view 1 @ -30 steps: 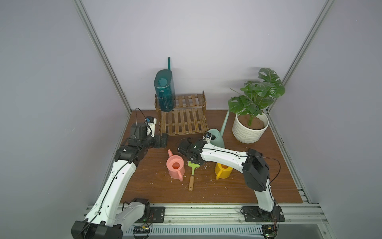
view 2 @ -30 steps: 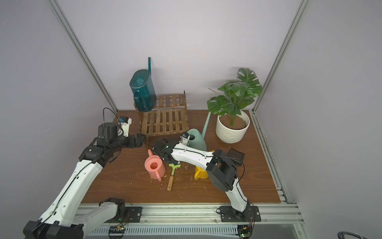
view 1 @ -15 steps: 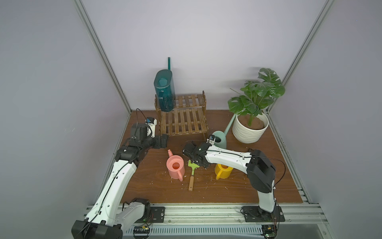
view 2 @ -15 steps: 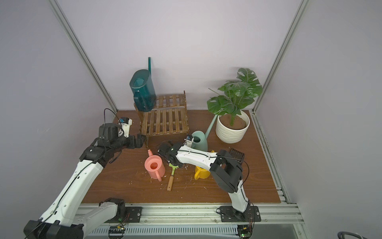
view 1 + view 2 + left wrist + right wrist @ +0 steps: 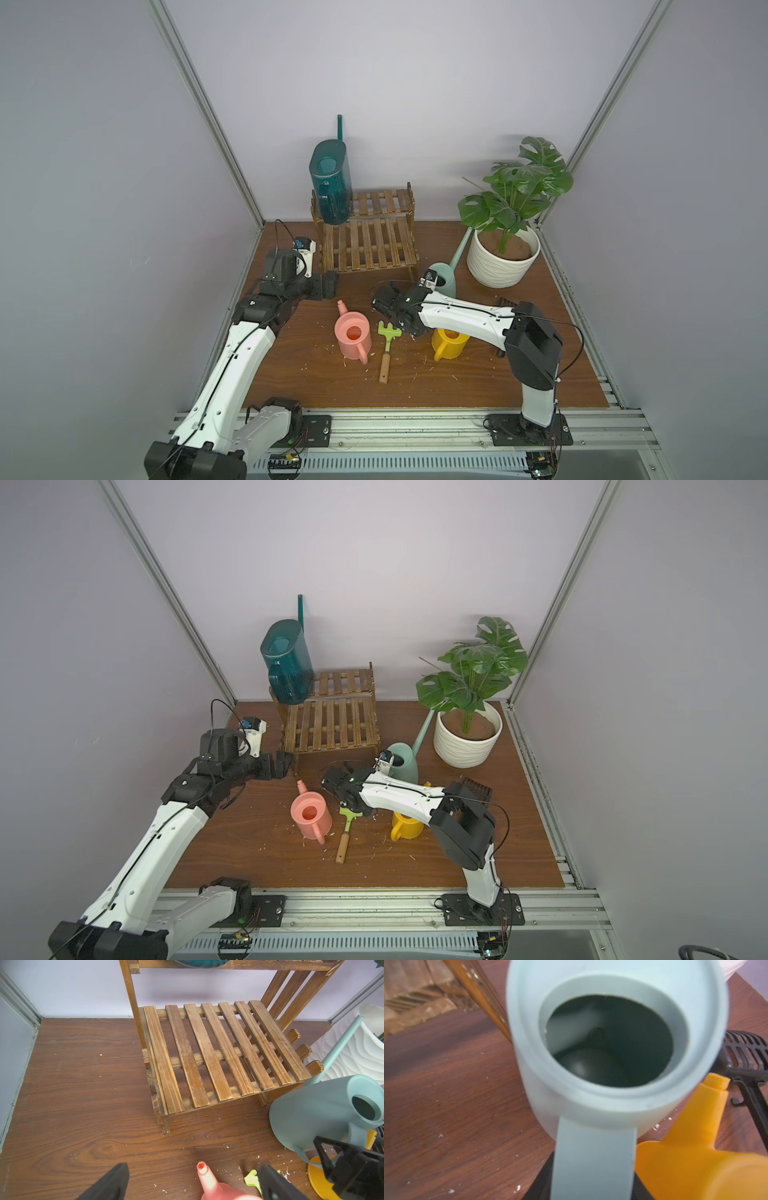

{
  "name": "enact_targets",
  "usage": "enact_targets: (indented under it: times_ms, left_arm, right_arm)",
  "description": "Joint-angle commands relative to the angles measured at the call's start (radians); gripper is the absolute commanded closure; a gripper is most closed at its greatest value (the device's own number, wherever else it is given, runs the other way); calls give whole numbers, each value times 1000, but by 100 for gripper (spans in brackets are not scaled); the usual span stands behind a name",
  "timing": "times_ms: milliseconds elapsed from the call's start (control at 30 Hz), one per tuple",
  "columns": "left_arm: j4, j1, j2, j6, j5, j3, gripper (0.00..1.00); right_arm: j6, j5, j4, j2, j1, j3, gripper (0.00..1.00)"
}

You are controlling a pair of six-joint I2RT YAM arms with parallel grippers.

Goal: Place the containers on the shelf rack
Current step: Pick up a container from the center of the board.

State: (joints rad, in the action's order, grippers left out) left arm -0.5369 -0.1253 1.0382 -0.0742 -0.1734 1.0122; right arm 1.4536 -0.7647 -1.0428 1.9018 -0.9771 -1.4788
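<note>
The dark teal can (image 5: 330, 187) stands on the left end of the shelf rack's (image 5: 370, 245) upper tier. The mint green can (image 5: 444, 278) sits tilted on the table by the rack's right front leg. Its handle (image 5: 593, 1163) runs between the jaws of my right gripper (image 5: 419, 293), which is closing on it. The pink can (image 5: 353, 336) and the yellow can (image 5: 446, 343) stand on the table in front. My left gripper (image 5: 330, 284) hangs open by the rack's left front leg, above the pink can's spout (image 5: 201, 1166), holding nothing.
A white ribbed pot (image 5: 503, 259) with a leafy plant stands at the back right, close to the mint can's spout. A green toy rake (image 5: 387, 349) with a wooden handle lies between the pink and yellow cans. A black plastic tool (image 5: 745, 1047) lies to the right of the yellow can.
My right gripper has drawn a little to the right with the mint can's handle, and the can's spout has swung further right toward the pot. The left arm has not moved.
</note>
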Motion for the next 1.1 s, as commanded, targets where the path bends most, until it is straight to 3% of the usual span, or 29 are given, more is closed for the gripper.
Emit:
enact_targets:
  times_ms: [0, 300, 1067]
  left_arm:
    - [17, 10, -9, -4, -8, -13, 0]
    - [15, 10, -13, -4, -6, -17, 1]
    - [17, 10, 10, -8, 19, -26, 0]
  right_arm:
    - [-19, -25, 0, -33, 12, 16, 61]
    - [-83, -4, 56, -33, 23, 23, 84]
    - [-120, -70, 84, -197, 23, 31, 96]
